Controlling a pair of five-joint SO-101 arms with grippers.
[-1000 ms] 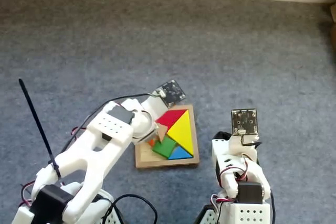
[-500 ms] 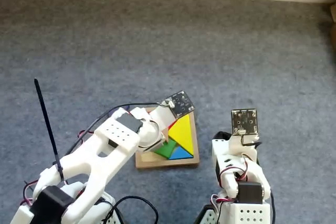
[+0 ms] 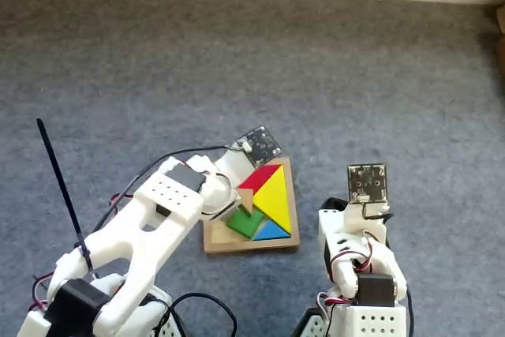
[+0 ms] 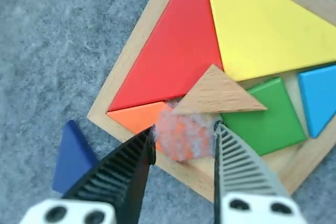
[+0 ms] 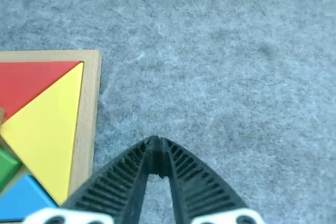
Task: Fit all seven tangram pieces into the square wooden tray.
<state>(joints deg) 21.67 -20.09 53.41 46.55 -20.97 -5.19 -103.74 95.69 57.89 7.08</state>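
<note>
Tangram pieces: five look seated, two not. Left pincer (image 4: 184,132) is released, jaws spread, hanging over the 9 o'clock side of the tray (image 4: 134,51) by the high view. It straddles the orange piece (image 4: 139,118); a pale blur over that piece I cannot make out.

Just past the tips the wooden triangle (image 4: 218,95) lies askew and seems to ride over the green square (image 4: 270,124) and red triangle (image 4: 173,51) rather than sit flush. Yellow triangle (image 4: 268,19) is at 3 o'clock, light blue triangle (image 4: 320,98) at 5. Dark blue piece (image 4: 73,153) lies on the carpet (image 4: 42,51) just outside the rim, by the orange corner.

Right pincer (image 5: 156,148) is clenched on nothing, over carpet at the tray's 3 o'clock.

My read: seating the wooden triangle is the step in hand. Next I'd need to nudge or regrip it so it drops level into its gap, then fetch the dark blue piece.
</note>
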